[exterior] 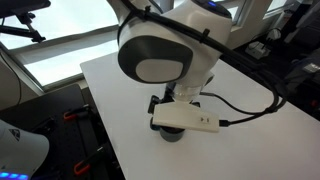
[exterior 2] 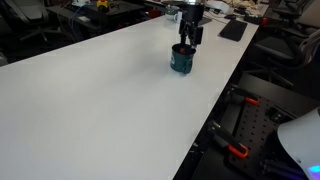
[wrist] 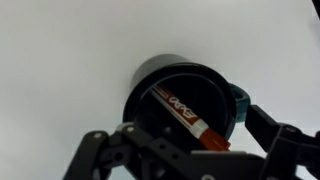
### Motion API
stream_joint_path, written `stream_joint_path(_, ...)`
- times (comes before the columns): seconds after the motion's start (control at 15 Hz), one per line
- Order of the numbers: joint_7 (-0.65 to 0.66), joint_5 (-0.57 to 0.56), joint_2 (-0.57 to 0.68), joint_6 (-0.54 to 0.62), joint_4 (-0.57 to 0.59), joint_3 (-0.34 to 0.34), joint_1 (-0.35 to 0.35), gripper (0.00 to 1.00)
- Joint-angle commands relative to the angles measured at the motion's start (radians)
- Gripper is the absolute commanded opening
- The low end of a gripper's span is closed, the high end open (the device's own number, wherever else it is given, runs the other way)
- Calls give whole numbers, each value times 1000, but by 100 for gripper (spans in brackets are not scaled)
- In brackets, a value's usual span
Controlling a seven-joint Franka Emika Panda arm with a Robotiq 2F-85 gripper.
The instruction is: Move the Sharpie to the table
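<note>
The Sharpie [wrist: 183, 108] has a red body with a red end and lies slanted inside the dark round mug [wrist: 150, 80], red end up at the rim. In the wrist view my gripper [wrist: 182, 130] is open, one finger on each side of the mug, with the red end between them. In an exterior view the gripper [exterior 2: 188, 33] hangs right over the mug [exterior 2: 182, 61] on the white table [exterior 2: 100, 100]. In an exterior view the arm [exterior: 165, 50] hides most of the mug [exterior: 170, 134].
The table edge [exterior: 95, 105] runs close to the mug on one side. Dark equipment with red clamps [exterior 2: 240, 150] stands beyond the table edge. A dark flat item [exterior 2: 232, 30] lies at the table's far end.
</note>
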Motion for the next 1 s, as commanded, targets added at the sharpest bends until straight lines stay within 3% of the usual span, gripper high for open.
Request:
stream_joint_path(0.0, -5, -2, 36, -17, 41, 12, -3, 90)
stream_joint_path(0.07, -1, -6, 45, -18, 47, 15, 0, 90)
stream_joint_path(0.13, 1, -9, 54, -20, 52, 18, 0, 84)
stream_joint_path(0.27, 1, -7, 69, -25, 62, 28, -1, 96)
stream_joint_path(0.4, -5, -1, 73, -32, 70, 36, -5, 99)
stream_joint_path(0.93, 36, 36, 52, -90, 82, 54, -6, 100)
